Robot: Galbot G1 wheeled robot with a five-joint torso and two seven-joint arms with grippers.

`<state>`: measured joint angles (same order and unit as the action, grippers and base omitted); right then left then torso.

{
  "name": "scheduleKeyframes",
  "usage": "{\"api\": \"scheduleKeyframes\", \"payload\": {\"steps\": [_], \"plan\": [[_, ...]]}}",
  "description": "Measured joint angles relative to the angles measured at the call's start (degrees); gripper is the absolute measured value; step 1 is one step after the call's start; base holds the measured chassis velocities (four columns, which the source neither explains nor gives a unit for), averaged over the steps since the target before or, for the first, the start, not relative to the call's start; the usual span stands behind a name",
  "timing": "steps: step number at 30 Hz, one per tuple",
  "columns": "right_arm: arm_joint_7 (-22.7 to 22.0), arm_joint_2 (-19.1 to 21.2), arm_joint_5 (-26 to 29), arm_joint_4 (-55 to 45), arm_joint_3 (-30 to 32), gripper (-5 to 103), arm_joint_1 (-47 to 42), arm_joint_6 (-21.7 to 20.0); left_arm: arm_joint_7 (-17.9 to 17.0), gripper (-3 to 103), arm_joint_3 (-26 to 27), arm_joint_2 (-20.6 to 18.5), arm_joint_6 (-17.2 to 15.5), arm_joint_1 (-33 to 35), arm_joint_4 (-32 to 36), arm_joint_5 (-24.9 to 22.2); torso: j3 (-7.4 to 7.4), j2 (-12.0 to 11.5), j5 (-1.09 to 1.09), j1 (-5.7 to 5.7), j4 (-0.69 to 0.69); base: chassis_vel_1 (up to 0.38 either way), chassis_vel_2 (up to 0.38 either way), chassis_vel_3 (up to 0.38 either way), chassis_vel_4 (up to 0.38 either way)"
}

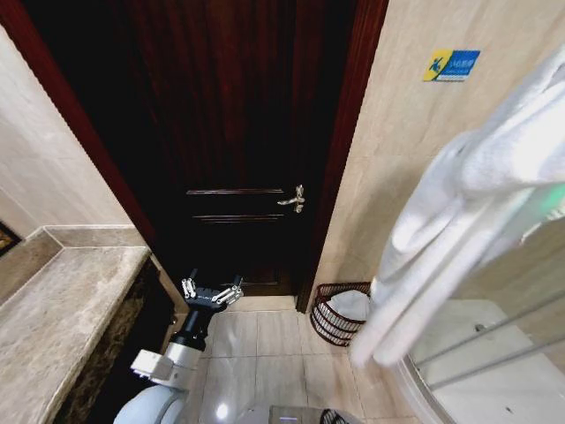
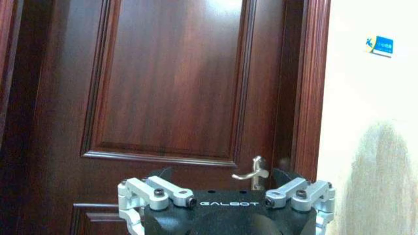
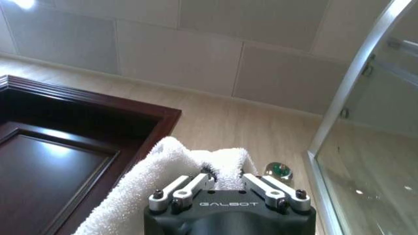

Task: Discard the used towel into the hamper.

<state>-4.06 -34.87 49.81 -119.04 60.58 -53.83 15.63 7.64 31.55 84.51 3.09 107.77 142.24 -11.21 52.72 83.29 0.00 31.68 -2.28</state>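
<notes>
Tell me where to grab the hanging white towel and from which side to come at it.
Grip the bunched upper fold of the towel, where the right gripper already appears to pinch it. Judging by the head view, the towel drapes down freely, so coming from the open room side, away from the wall, seems best.

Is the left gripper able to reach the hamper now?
Probably yes: the open left gripper hovers over bare floor beside the hamper, with nothing between them; the white towel hangs on the hamper's other side.

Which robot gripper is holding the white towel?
The right gripper, shut on the white towel. The left gripper is open by the door.
</notes>
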Motion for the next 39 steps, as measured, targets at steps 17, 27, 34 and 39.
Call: {"api": "scheduleKeyframes", "payload": {"steps": [17, 27, 34, 39], "plan": [[-0.98, 2.04, -0.5, 5.26, -7.73, 10, 12.11, -0.14, 0.0, 100, 0.0, 0.0, 0.0, 0.0, 0.0, 0.0, 0.0, 0.0, 0.0, 0.0, 0.0, 0.0, 0.0, 0.0, 0.0], [-0.64, 2.04, -0.92, 6.94, -10.0, 10, 14.36, 0.1, 0.0, 100, 0.0, 0.0, 0.0, 0.0, 0.0, 0.0, 0.0, 0.0, 0.0, 0.0, 0.01, 0.0, 0.0, 0.0, 0.0], [-0.2, 1.79, -1.84, 9.01, -13.93, 10, 17.72, 0.63, 0.0, 100, 0.0, 0.0, 0.0, 0.0, 0.0, 0.0, 0.0, 0.0, 0.0, 0.0, 0.0, 0.0, 0.0, 0.0, 0.0], [0.07, 1.29, -2.57, 10.37, -17.42, 10, 20.26, 0.97, 0.0, 100, 0.0, 0.0, 0.0, 0.0, 0.0, 0.0, 0.0, 0.0, 0.0, 0.0, 0.0, 0.0, 0.0, 0.0, 0.0]]}}
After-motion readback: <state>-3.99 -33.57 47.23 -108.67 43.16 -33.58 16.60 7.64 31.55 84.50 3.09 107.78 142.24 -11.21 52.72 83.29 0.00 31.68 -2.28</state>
